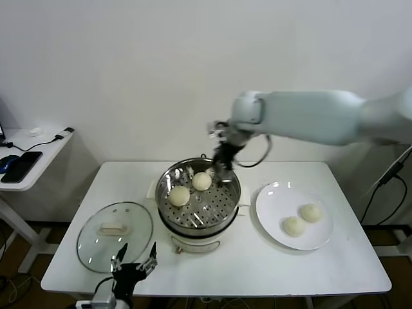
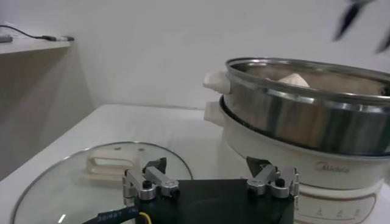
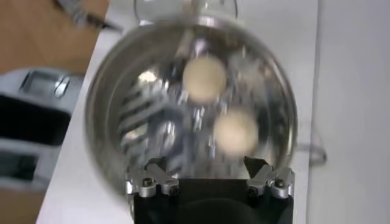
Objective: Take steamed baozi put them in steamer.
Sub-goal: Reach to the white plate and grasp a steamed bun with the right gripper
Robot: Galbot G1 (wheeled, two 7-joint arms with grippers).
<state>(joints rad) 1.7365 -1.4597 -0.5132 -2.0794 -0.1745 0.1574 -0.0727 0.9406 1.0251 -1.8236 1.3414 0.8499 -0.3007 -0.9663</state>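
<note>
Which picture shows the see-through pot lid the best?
The head view: the whole glass lid lies flat on the table, left of the steamer. The left wrist view shows only part of it. The right wrist view doesn't clearly show it.

Centre frame, the steamer (image 1: 198,205) gleams: polished steel wall, mirror-bright, perforated metal tray inside, on a smooth cream plastic base. The baozi (image 1: 179,196) look matt, soft, smooth-skinned dough. Lower left, the lid (image 1: 115,235) is clear glossy glass with a pale plastic handle. Right, the plate (image 1: 275,199) shines glazed white on the matt white table (image 1: 335,257).
</note>
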